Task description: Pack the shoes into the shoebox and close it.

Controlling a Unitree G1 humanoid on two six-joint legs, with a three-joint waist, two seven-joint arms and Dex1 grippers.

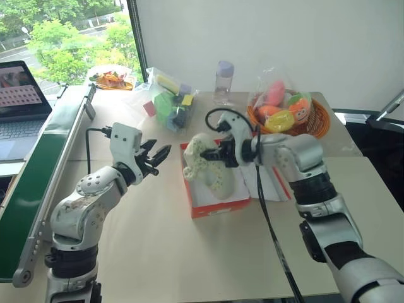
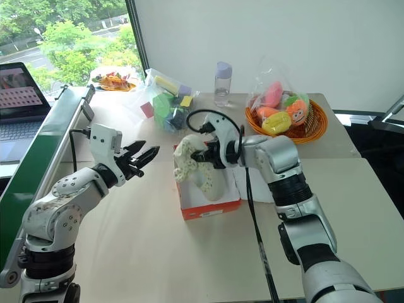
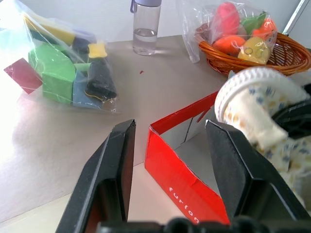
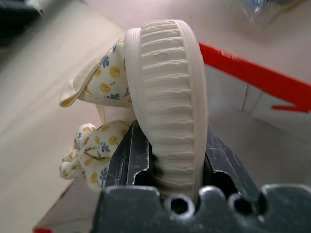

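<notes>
Right wrist view had it up close: the right claw (image 4: 170, 165) pinched tight on the ribbed sole of one shoe (image 4: 165, 87), fabric with small yellow flowers bunched beside it. From the head camera, that shoe hung over the open shoebox (image 1: 218, 205), heel end down inside it, toe end up near the box's left wall. The red-orange box sat mid-counter (image 1: 158, 252), white inside showing. The left claw (image 1: 156, 156) hovered just left of the box, fingers spread, gripping nothing. Further back stood a bag of coloured blocks (image 1: 169, 104), a clear bottle (image 1: 223, 82) and a woven basket (image 1: 319, 120) of toys.
</notes>
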